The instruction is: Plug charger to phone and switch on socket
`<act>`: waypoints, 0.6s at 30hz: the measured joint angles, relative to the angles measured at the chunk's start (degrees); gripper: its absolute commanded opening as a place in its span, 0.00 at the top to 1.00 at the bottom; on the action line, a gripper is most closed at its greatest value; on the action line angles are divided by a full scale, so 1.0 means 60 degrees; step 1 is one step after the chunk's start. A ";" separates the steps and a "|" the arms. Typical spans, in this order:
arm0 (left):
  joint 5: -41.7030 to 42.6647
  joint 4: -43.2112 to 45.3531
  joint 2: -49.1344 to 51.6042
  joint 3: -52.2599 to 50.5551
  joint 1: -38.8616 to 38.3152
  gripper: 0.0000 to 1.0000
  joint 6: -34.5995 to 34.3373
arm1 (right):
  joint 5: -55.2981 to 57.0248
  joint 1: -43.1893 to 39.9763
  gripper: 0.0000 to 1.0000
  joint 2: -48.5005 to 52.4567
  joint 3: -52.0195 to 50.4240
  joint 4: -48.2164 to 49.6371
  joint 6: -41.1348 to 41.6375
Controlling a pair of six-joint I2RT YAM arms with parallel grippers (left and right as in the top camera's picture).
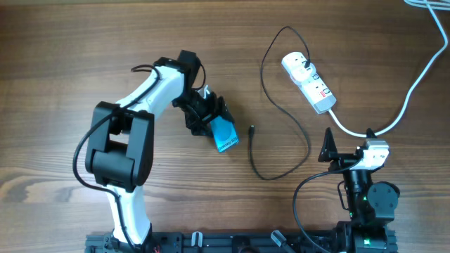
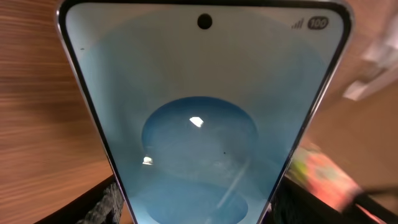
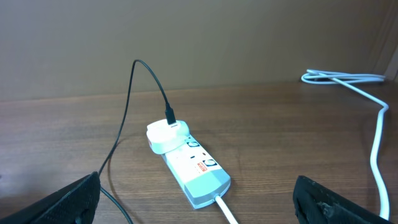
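The phone point(image 1: 225, 133) has a bright cyan screen and sits tilted in my left gripper point(image 1: 209, 116), left of the table's middle. In the left wrist view the phone point(image 2: 199, 112) fills the frame, and the left gripper point(image 2: 199, 208) is shut on its lower edges. The charger point(image 1: 306, 144) is a thin black cable that runs from a white adapter on the socket point(image 1: 310, 83) and loops down to its plug tip point(image 1: 252, 130), which lies on the table just right of the phone. My right gripper point(image 1: 330, 149) is open and empty, below the socket point(image 3: 198, 168).
The socket's thick white cord point(image 1: 415, 84) curves from its near end out past the top right corner, and also shows in the right wrist view point(image 3: 376, 124). The charger cable point(image 3: 124, 106) arcs up from the adapter. The table is brown wood.
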 measured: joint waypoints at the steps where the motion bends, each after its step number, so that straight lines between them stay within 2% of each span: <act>1: 0.0532 0.0080 -0.0004 0.0000 0.0095 0.28 0.0004 | 0.0000 0.0000 0.00 0.0000 0.0000 0.0000 0.0000; 10: 0.5803 0.0729 -0.0011 0.0004 0.0772 0.28 0.0000 | 0.0000 0.0000 0.00 0.0000 0.0000 0.0000 -0.0004; 13: 0.6765 0.0736 -0.0018 0.0004 0.1093 0.28 -0.0117 | 0.0000 0.0000 0.00 0.0000 0.0000 0.0000 0.0000; 18: 0.7300 0.0754 -0.0018 0.0004 0.1657 0.28 -0.0991 | 0.0000 0.0000 0.00 0.0000 0.0000 0.0000 0.0000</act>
